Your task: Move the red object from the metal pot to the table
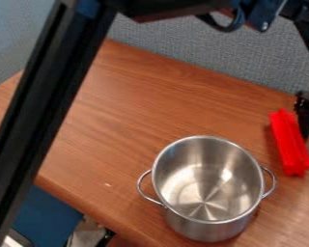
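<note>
At far right edge, fingers (307, 104) spread wide, pointing down beside red object (289, 142) on table (105, 106).

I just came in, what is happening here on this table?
A robot arm works at a reddish-brown wooden table. The shiny round steel pot stands near the front edge and is empty. The long bright red block lies flat on the table to the right of the pot, apart from it. The dark gripper is only partly visible at the right edge, at the block's far end; whether it touches the block is unclear.

Even, bright light; glare inside the metal pot (209, 183); blurred dark arm (47, 116) near the lens.
</note>
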You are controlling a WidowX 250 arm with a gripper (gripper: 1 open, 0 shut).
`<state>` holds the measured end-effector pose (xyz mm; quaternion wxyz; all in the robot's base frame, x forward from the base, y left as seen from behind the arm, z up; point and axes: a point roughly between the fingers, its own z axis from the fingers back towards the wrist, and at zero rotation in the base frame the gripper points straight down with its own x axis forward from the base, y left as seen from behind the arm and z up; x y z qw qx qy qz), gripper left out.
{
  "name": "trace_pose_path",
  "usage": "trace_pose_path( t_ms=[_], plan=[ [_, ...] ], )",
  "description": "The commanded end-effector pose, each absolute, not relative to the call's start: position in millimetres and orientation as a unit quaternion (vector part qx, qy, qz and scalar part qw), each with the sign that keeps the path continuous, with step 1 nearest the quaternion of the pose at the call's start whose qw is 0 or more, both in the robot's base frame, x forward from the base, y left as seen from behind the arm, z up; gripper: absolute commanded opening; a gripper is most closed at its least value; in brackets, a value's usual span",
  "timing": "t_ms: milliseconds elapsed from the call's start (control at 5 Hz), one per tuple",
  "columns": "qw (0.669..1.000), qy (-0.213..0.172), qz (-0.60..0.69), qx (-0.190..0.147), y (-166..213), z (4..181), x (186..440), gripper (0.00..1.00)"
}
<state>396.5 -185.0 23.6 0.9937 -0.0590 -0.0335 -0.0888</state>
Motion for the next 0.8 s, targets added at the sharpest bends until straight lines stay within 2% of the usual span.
trace_pose_path(
  t_ms=[0,600],
  plan=[
    [0.994,-0.044,-0.081,-0.052,-177,33.6,395,1.00],
    [0.997,-0.081,-0.017,-0.003,-157,27.5,405,1.00]
  ],
)
